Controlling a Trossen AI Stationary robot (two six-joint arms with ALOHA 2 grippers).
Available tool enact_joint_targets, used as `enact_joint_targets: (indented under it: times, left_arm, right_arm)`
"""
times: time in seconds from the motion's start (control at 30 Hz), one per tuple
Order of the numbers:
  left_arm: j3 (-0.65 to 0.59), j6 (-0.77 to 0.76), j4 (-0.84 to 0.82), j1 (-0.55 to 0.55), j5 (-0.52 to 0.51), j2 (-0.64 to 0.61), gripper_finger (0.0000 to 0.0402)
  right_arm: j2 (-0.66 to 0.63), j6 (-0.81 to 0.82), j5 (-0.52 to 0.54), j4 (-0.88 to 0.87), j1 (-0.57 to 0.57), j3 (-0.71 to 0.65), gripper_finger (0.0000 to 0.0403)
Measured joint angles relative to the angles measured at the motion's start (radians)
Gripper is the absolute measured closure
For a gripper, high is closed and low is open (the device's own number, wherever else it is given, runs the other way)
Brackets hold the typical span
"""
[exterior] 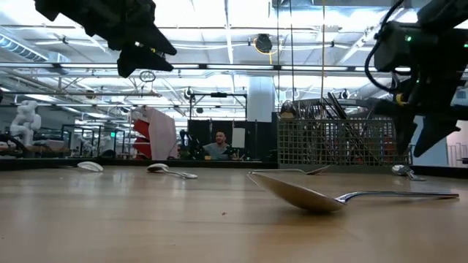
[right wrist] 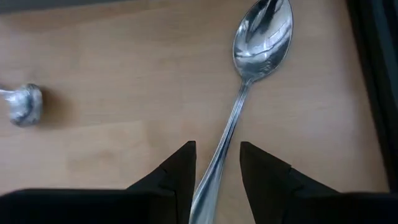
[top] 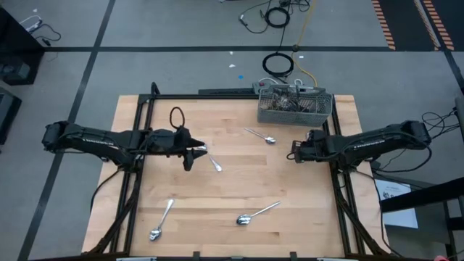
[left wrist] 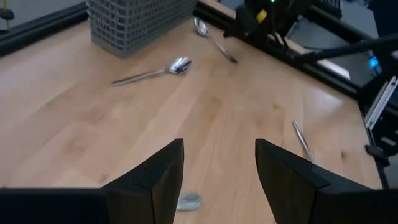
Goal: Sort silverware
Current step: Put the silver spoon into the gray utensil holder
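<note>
The right tool, partly open, is straddling a spoon handle near the table's right edge; closing off-centre could flick it away. The left tool is hovering open, empty.

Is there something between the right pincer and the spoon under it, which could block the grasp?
Nothing visible does. In the right wrist view the spoon lies on bare table, its handle running between the open fingers of the right pincer.
</note>
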Motion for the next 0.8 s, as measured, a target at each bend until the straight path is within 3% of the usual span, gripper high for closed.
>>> enact_joint_targets:
  times: [0.23, 0.43, 0.57, 0.8]
  left_arm:
    - [0.000, -0.019, 0.016, -0.005, -0.003, 0.000, 0.0197]
    - [0.000, -0.023, 0.011, -0.004, -0.014, 0.000, 0.0197]
    - [0.000, -0.022, 0.012, -0.004, -0.030, 0.000, 0.0197]
    - [0.000, -0.016, 0.010, -0.004, -0.038, 0.000, 0.0197]
  right_arm:
    - [0.125, -0.009, -0.005, 0.044, -0.032, -0.048, 0.0313]
    - [0.192, -0.018, -0.005, 0.247, -0.028, -0.139, 0.0321]
    - [0.207, 0.032, 0.009, 0.249, -0.016, -0.142, 0.0326]
    - [0.195, -0.021, -0.038, 0.199, -0.018, -0.109, 0.0396]
